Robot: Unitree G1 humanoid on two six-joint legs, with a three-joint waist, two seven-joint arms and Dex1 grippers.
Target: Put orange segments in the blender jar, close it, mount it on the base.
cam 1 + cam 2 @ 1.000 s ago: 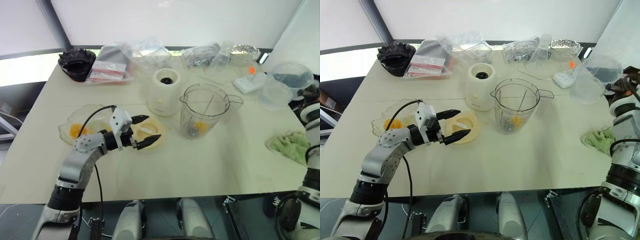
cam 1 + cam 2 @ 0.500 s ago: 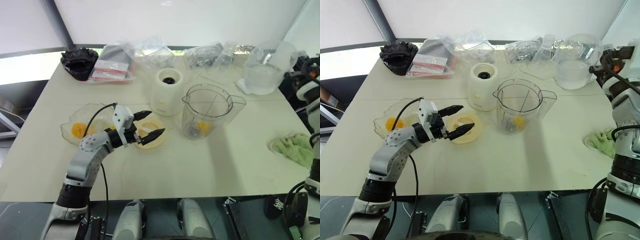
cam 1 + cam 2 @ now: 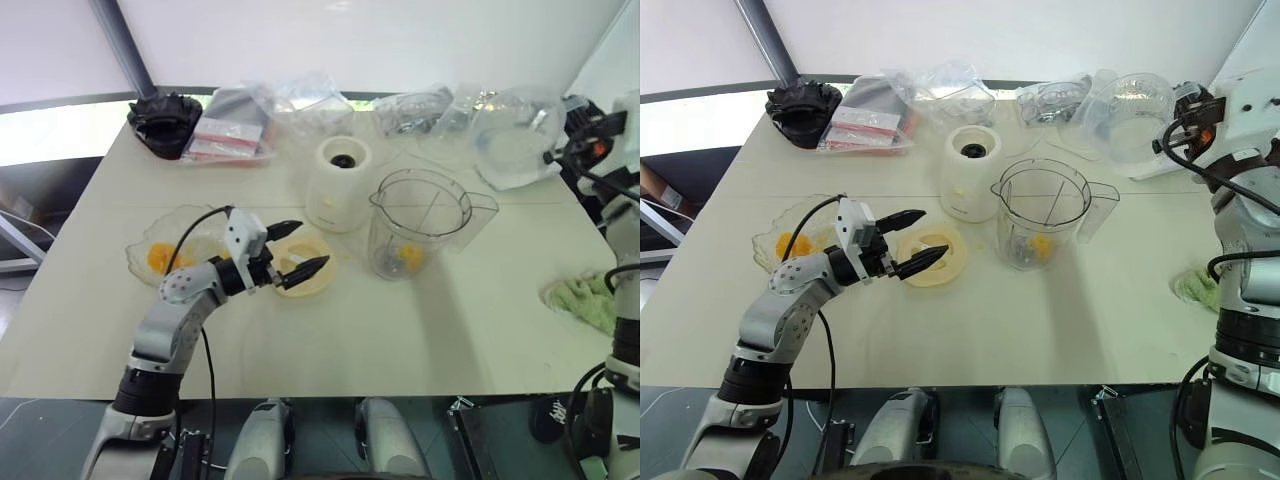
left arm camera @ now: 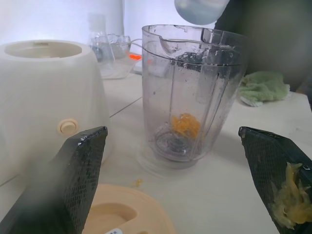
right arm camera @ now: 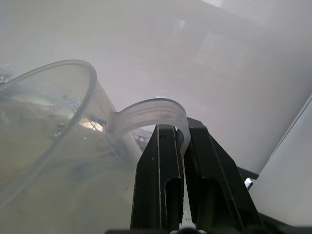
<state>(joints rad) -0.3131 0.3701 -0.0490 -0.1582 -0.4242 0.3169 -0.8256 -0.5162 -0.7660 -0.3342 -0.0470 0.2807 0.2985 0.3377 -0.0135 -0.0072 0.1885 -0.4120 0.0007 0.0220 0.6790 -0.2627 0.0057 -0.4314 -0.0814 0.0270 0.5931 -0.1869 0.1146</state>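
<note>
Clearly the blender jar (image 3: 420, 222) stands open on the table (image 3: 400, 330) beside the base (image 3: 338, 184), some orange segments (image 4: 185, 125) inside; stiff, light, smooth plastic, best taken by its handle; left gripper (image 3: 297, 249) spread wide above the lid (image 3: 936, 257); right gripper (image 5: 181, 151) clamped on a clear measuring cup (image 3: 1132, 116), lifted

A cream table (image 3: 330, 330) carried everything. Near its centre stood the blender jar (image 3: 418, 235) (orange segments (image 3: 405, 256) lay at its bottom), with the base (image 3: 338, 184) just beside it at ten o'clock. A cream lid (image 3: 300, 266) lay flat at the jar's nine o'clock, a glass bowl (image 3: 170, 255) farther that way. A green cloth (image 3: 590, 300) sat at three o'clock, plastic bags (image 3: 300, 105) at twelve.
</note>
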